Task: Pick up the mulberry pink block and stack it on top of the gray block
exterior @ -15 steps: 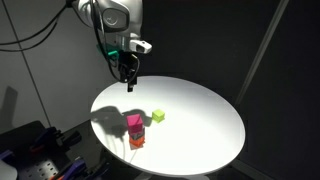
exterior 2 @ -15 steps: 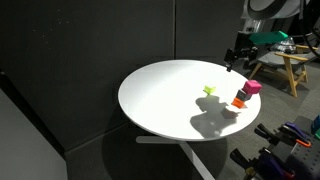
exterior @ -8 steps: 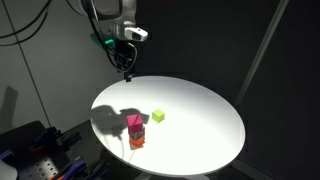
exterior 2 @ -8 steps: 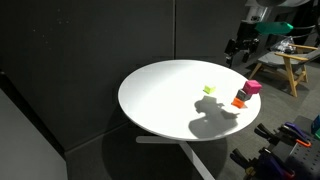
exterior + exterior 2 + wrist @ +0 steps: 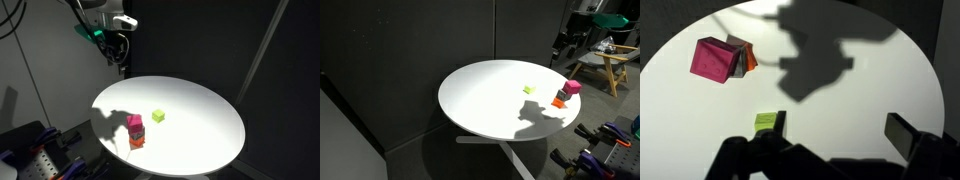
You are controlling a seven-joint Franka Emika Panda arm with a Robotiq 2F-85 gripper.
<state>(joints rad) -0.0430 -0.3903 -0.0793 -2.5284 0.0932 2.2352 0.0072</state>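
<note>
The mulberry pink block (image 5: 134, 124) sits at the top of a small pile near the table's front-left edge in one exterior view and its right edge in the other. In the wrist view the pink block (image 5: 715, 60) covers most of the gray block (image 5: 739, 55), of which only a sliver shows. An orange-red cube (image 5: 750, 60) touches the pile. My gripper (image 5: 119, 62) hangs high above the table's far side, well away from the blocks, and it also shows in an exterior view (image 5: 563, 50). In the wrist view the gripper (image 5: 840, 132) is open and empty.
A yellow-green cube (image 5: 158, 116) lies alone near the middle of the round white table (image 5: 200, 110); it also shows in the wrist view (image 5: 764, 121). A wooden armchair (image 5: 612, 62) stands beyond the table. Dark curtains surround the scene.
The arm has risen and drawn back from the table, away from the pile. The blocks have not moved. The gripper stays open.
</note>
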